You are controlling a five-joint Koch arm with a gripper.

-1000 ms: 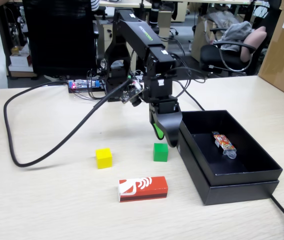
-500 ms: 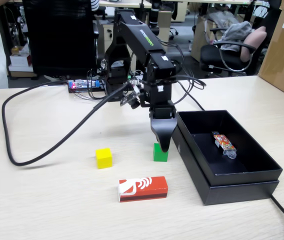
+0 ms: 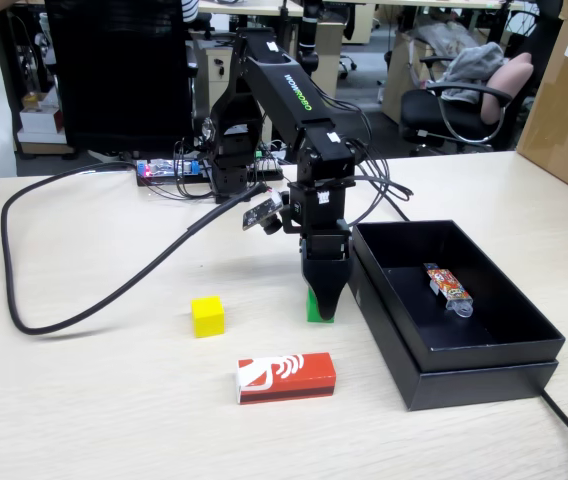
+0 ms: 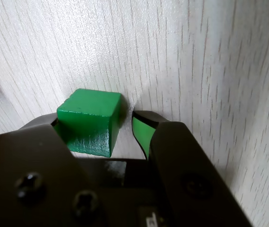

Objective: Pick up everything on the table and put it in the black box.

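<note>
The green cube [image 4: 91,120] is sitting on the table [image 4: 210,56] between the jaws of the gripper [image 4: 125,130], at the lower centre-left of the wrist view. The fingers are standing open around it: the left jaw looks to be touching or nearly touching the cube's left face, while a clear gap of bare table is showing between the cube's right face and the right finger [image 4: 143,130]. In the fixed view the gripper [image 3: 324,300] is pointing straight down at the centre of the frame, hiding most of the cube [image 3: 313,310], which is lying just beside the left wall of the black box [image 3: 484,355].

The step in hand seems to be closing on the cube. It would go best by closing slowly, since the cube is sitting off-centre and the right finger has further to travel; a quick squeeze could twist or push the cube. Lifting well clear of the wall before swinging right over the box would be wise.

The yellow cube [image 3: 207,316] is lying left of centre, and the red packet [image 3: 286,377] lower centre, both on the table. An orange item [image 3: 447,285] is already lying inside the box.
</note>
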